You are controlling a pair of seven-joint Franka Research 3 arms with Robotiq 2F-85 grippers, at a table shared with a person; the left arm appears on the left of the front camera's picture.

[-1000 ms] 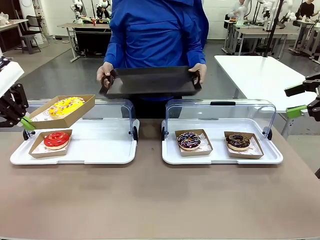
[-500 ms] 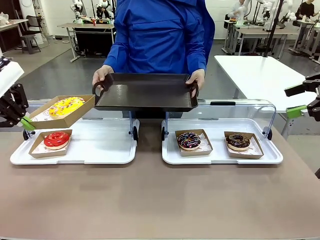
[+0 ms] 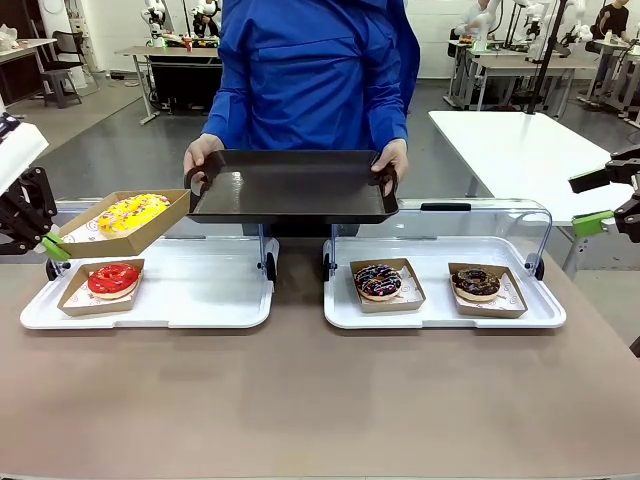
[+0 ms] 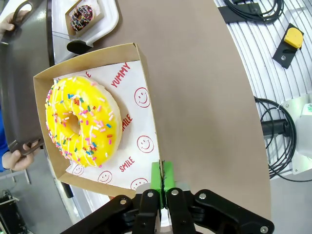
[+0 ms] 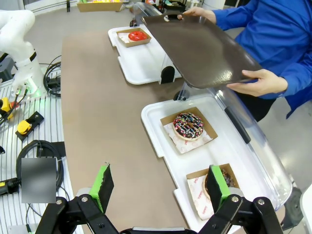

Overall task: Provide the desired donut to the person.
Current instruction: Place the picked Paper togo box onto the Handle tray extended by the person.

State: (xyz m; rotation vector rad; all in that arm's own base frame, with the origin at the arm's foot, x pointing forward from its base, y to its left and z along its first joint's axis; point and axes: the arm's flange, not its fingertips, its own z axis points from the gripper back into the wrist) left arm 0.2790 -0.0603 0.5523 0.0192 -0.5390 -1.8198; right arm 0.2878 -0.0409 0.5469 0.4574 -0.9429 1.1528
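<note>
Green-padded jaws of the left gripper [image 4: 162, 170] are pinched tight on the rim of a cardboard box [image 4: 141, 146], and that box carries the yellow donut [image 4: 80, 122] with rainbow sprinkles, sitting on paper printed with smileys. From the front you can see the left gripper [image 3: 53, 246] holds the box [image 3: 130, 240] up in the air, tilted, over the back left corner of the left white tray [image 3: 200, 300], with the yellow donut [image 3: 132, 210] plain to see on top. Below it, a red donut [image 3: 113, 279] sits in its own little box on that tray. Over on the other side, the right gripper [image 5: 161, 187] has its jaws spread wide with nothing in them, and it hangs over the table's far right side [image 3: 595, 202]. Under it is the right white tray [image 3: 440, 315] with a sprinkled chocolate donut [image 3: 378, 280] and a plain chocolate donut [image 3: 476, 283], clear lid [image 3: 440, 225] flipped up behind. Across the brown table [image 3: 300, 400] the person [image 3: 310, 70] in blue holds a black serving tray [image 3: 290, 185] by both handles, one hand [image 3: 203, 152] on each end [image 3: 392, 155], its left end just beside the lifted box.
</note>
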